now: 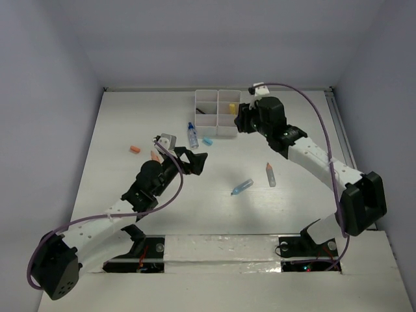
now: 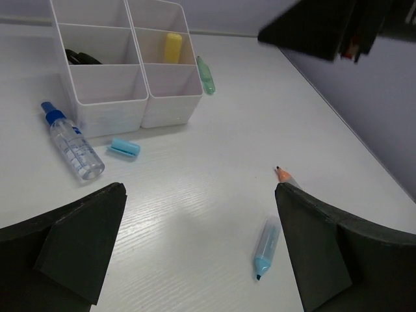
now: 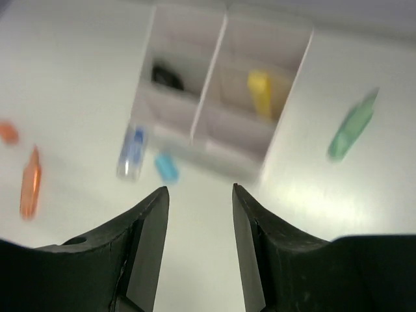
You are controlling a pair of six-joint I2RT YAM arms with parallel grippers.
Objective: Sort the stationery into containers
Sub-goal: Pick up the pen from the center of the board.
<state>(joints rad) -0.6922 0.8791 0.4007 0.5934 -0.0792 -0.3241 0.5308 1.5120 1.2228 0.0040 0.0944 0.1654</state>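
Blue marker [image 2: 266, 247] near left gripper [image 2: 200, 190] (not touching)

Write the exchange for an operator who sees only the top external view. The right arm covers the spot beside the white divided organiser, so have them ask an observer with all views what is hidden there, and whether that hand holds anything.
Operator: What is hidden under the right hand, beside the white plastic divided organiser?
Observer: A translucent green marker pen lies flat close to the organiser's right side, outside its compartments.
Operator: Is that hand carrying anything?
Observer: No. The right wrist view shows its fingers apart, with nothing between them.
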